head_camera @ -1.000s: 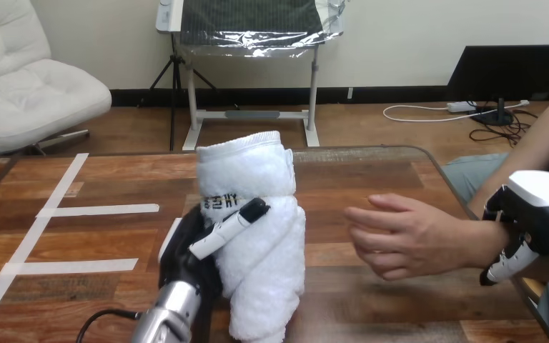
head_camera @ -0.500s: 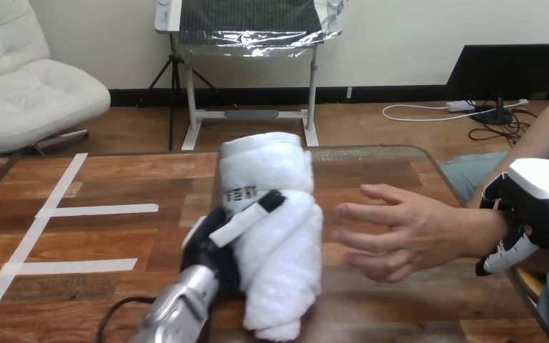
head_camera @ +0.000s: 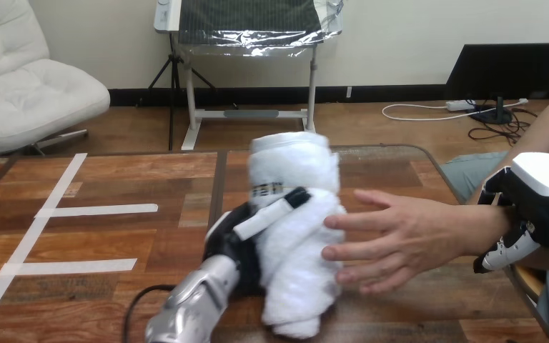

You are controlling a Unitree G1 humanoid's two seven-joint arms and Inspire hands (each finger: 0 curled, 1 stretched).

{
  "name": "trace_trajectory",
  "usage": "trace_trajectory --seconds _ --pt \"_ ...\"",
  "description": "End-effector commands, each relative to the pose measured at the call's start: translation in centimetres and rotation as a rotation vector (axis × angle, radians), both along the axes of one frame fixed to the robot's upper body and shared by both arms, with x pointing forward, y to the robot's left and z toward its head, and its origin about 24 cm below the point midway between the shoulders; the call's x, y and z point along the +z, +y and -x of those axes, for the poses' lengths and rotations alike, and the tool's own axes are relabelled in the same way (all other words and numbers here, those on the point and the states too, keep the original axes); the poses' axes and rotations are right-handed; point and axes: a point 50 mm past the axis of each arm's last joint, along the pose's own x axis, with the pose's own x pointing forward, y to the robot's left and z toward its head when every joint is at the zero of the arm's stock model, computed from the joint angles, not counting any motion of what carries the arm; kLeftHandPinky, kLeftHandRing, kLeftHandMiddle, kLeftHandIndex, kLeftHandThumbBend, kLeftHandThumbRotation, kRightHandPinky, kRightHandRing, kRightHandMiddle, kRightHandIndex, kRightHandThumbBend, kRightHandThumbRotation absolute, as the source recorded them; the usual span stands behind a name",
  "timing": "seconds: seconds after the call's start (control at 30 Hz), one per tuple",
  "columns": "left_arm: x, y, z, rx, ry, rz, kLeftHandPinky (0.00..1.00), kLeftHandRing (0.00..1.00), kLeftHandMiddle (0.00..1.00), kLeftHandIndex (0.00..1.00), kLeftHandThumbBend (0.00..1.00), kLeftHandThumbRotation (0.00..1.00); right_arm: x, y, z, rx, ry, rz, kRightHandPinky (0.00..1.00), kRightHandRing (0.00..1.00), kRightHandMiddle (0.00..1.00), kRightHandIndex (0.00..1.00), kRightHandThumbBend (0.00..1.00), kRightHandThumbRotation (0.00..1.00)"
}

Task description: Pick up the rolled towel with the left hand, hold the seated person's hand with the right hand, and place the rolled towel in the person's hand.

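A white rolled towel [head_camera: 297, 236] stands upright above the table, with my left hand [head_camera: 246, 232] shut round its middle from the left. The person's hand [head_camera: 393, 239] reaches in from the right, palm toward the towel, its fingertips touching the towel's right side. My right hand [head_camera: 536, 204] sits at the person's wrist at the right edge, its fingers [head_camera: 504, 250] curled under and round the wrist.
The wooden table [head_camera: 114, 236] carries white tape strips [head_camera: 78, 210] on its left part. Its far edge [head_camera: 372, 149] runs behind the towel, and its right edge lies under the person's forearm.
My left hand has carried the towel to the right until it meets the person's fingers. The person's hand has opened toward it. My right hand has barely moved.
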Motion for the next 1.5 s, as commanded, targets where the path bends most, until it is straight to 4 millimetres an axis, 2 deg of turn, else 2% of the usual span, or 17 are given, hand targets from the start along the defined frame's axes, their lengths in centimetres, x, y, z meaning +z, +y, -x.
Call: trace_trajectory --seconds 0.0,0.43,0.73,1.13,1.47 --pt "4.9 -3.4 -3.1 -0.089 -0.145 0.045 0.36 0.4 0.46 0.49 0.94 0.04 3.3 0.4 -0.2 0.001 -0.14 -0.021 0.27 0.35 0.44 0.51 0.8 0.0" --pt "6.5 -6.3 -3.5 -0.153 -0.179 0.033 0.36 0.39 0.46 0.49 0.89 0.03 4.6 1.1 -0.1 0.029 -0.2 -0.024 0.29 0.36 0.45 0.5 0.83 0.0" --pt "7.5 -8.4 -3.4 -0.195 -0.205 0.03 0.35 0.39 0.46 0.49 0.85 0.03 5.0 1.4 0.0 0.036 -0.211 -0.016 0.25 0.32 0.41 0.49 0.84 0.0" --pt "8.5 -11.0 -2.8 -0.243 -0.219 0.052 0.35 0.38 0.43 0.47 0.86 0.04 4.7 1.4 -0.1 0.034 -0.203 -0.02 0.28 0.35 0.44 0.49 0.82 0.0" --pt "8.6 -12.4 -2.0 -0.269 -0.234 0.082 0.34 0.37 0.42 0.46 0.84 0.03 4.5 1.4 -0.1 0.032 -0.2 -0.02 0.31 0.38 0.47 0.49 0.81 0.0"
